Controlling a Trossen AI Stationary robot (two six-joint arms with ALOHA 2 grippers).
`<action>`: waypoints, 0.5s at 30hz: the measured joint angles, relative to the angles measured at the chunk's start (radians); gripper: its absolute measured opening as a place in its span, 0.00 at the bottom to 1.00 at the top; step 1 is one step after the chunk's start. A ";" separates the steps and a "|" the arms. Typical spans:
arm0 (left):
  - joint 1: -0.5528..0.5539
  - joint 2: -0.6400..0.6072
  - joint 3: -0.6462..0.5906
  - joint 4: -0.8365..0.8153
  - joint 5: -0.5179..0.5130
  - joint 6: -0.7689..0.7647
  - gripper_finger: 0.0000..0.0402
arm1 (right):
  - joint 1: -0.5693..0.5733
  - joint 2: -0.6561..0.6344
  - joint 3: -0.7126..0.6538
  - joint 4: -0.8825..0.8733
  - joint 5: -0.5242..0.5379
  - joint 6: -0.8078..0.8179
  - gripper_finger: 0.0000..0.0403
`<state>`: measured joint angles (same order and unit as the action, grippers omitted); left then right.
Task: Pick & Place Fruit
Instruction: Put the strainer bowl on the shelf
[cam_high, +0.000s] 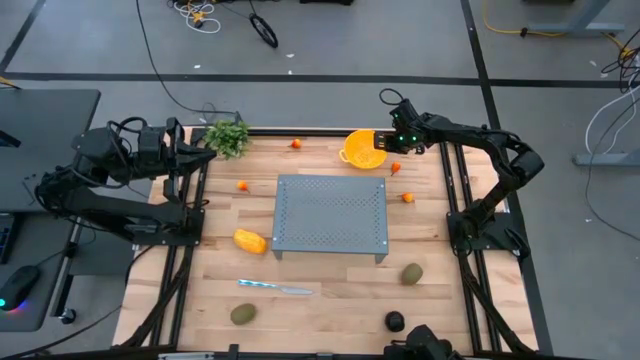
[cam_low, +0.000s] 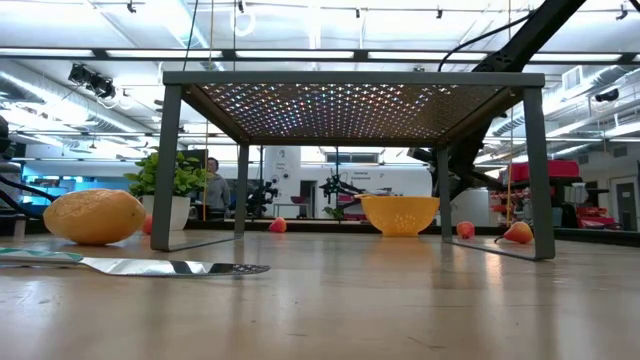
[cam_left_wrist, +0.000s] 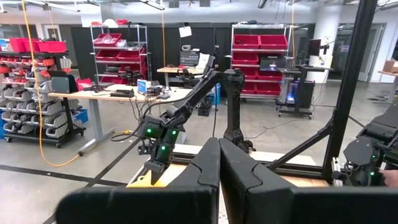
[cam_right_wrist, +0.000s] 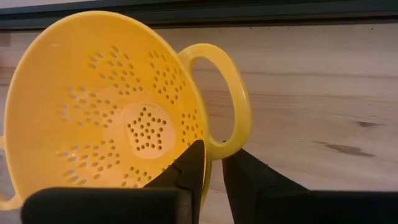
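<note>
High view: right pincer (cam_high: 388, 146) at yellow colander (cam_high: 360, 149), far table (cam_high: 330, 290) edge; fruit scattered on table, mango (cam_high: 250, 241) left of perforated stand (cam_high: 331, 213). Right wrist view: fingers (cam_right_wrist: 189, 168) closing on the colander's rim. Left wrist view: left pincer (cam_left_wrist: 219, 163) closed, empty.

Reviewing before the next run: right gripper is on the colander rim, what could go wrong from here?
1. The right gripper is closing on only the colander rim beside its handle; the bowl could tilt or slip if lifted.
2. A small orange-red fruit lies close by the colander; dragging the bowl could knock it rolling.
</note>
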<state>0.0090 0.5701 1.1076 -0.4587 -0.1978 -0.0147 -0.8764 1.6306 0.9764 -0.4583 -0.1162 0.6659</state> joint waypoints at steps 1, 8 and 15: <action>0.000 0.000 0.000 0.000 0.000 0.000 0.01 | 0.000 0.000 0.000 0.000 0.000 0.000 0.15; 0.000 0.000 0.000 0.000 -0.001 0.000 0.01 | 0.000 0.000 0.000 0.000 0.000 0.000 0.14; 0.000 0.000 0.000 0.000 -0.001 -0.005 0.01 | 0.000 0.000 0.000 0.000 -0.001 0.000 0.09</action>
<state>0.0090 0.5702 1.1076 -0.4587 -0.1986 -0.0201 -0.8764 1.6306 0.9764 -0.4583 -0.1169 0.6659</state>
